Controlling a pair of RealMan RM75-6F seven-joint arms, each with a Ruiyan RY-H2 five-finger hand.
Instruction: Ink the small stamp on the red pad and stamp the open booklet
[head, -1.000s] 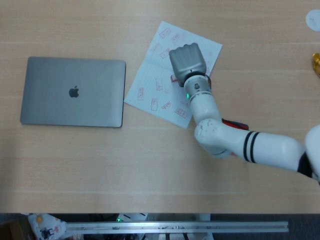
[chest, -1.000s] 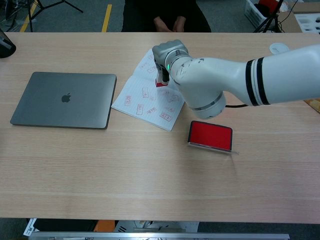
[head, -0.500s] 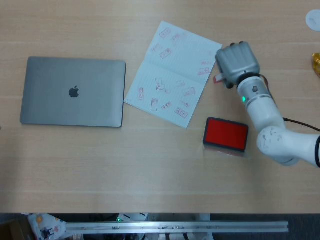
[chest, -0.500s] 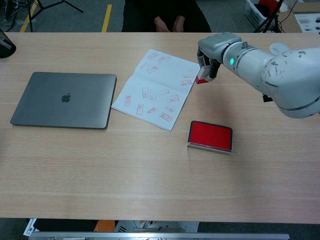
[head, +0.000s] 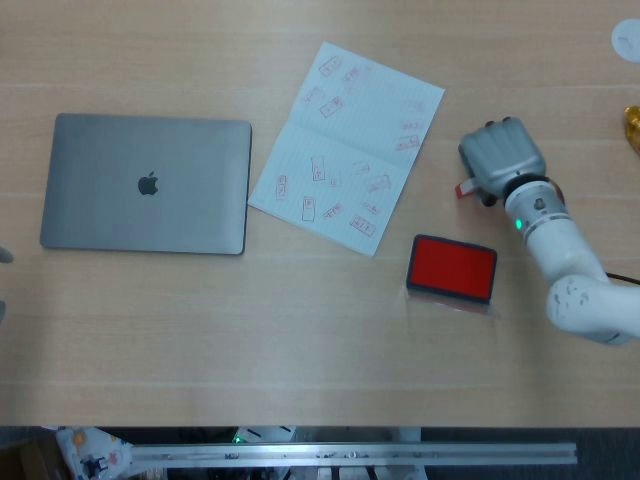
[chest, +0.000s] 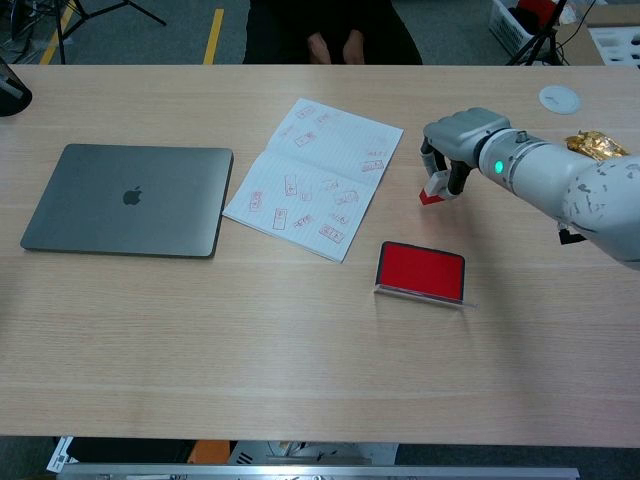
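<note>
My right hand (head: 515, 160) (chest: 462, 138) grips the small stamp (head: 466, 187) (chest: 433, 190), whose red base pokes out below the curled fingers. The hand hovers to the right of the open booklet (head: 345, 145) (chest: 310, 178) and just beyond the far right corner of the red ink pad (head: 452, 268) (chest: 421, 271). Both booklet pages carry several red stamp marks. The pad lies open on the table, its red face up. Whether the stamp touches the table is unclear. My left hand's fingertips appear at the left edge of the head view.
A closed grey laptop (head: 147, 184) (chest: 125, 199) lies left of the booklet. A white disc (head: 626, 40) (chest: 558, 98) and a gold wrapped object (head: 634, 125) (chest: 592, 145) sit at the far right. A person (chest: 335, 40) sits behind the table's far edge.
My right hand has left the booklet and travelled right and toward the near side with the stamp, ending beside the ink pad. Booklet, pad and laptop have stayed put.
</note>
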